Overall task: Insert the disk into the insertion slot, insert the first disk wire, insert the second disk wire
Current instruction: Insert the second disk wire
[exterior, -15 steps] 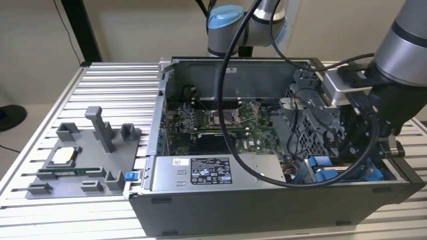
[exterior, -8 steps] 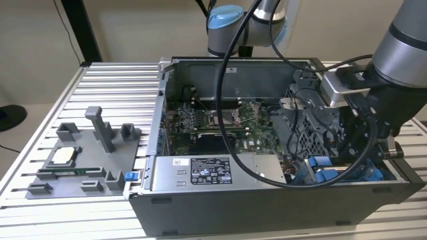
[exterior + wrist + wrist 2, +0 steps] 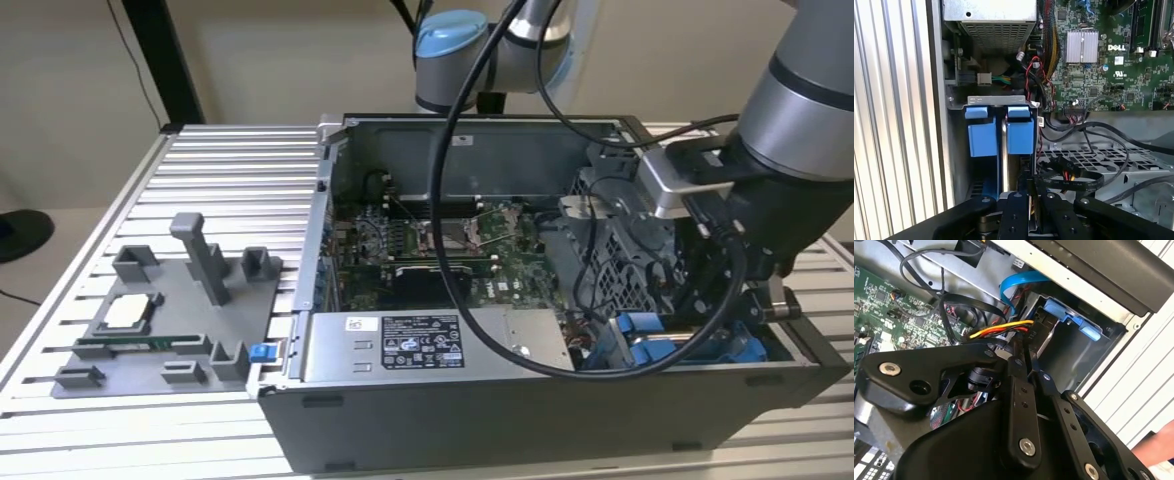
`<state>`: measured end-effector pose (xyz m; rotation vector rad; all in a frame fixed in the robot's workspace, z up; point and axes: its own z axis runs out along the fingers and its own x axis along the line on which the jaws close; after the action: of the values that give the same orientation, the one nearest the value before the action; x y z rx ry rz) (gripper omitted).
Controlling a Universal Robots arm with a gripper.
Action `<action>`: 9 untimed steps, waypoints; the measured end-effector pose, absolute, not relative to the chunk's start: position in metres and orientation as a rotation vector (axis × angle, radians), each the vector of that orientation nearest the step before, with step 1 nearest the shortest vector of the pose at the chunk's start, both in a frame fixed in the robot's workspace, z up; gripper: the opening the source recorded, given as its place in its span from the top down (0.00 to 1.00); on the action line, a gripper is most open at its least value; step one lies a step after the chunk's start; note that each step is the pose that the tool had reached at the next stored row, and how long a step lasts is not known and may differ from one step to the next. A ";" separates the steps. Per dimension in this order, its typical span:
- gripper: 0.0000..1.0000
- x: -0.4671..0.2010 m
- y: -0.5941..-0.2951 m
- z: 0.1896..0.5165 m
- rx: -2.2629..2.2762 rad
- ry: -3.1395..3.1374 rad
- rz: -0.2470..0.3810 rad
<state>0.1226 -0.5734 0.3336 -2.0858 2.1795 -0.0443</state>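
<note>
**benchrat:** So where's the disk (image 3: 1068,311) sitting right now?

**slotjockey:** Down in the insertion slot (image 3: 1081,357), in the corner of the computer case (image 3: 534,415) at the exterior view's right. In the second wrist view its blue frame lies inside the grey sheet-metal walls of the bay. The first wrist view has two blue tabs (image 3: 1020,134) side by side under a metal bracket, close to the outer wall of the case.

**benchrat:** And the gripper (image 3: 1026,354)? Wide or pinched?

**slotjockey:** Pinched narrow. The black fingers (image 3: 1019,390) come almost together on the dark plug end of a disk wire (image 3: 1004,330), the yellow, orange, red and black bundle. The plug is right up against the end of the disk (I can't tell if it's actually seated in a socket, the fingers cover that bit).

**benchrat:** Anything else around it?

**slotjockey:** A flat blue cable (image 3: 1016,284) curves just above the bay, loose black leads trail over the green motherboard (image 3: 889,305), and the arm (image 3: 787,120) reaches down into the case from the exterior view's right. The power-supply box (image 3: 414,345) lies along the near wall, and the case stands on a slatted metal table (image 3: 227,165).
</note>
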 end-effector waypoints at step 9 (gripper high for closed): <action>0.00 0.123 -0.573 0.345 -2.086 2.179 -0.043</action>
<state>0.1227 -0.5734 0.3454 -2.0856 2.1791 -0.0432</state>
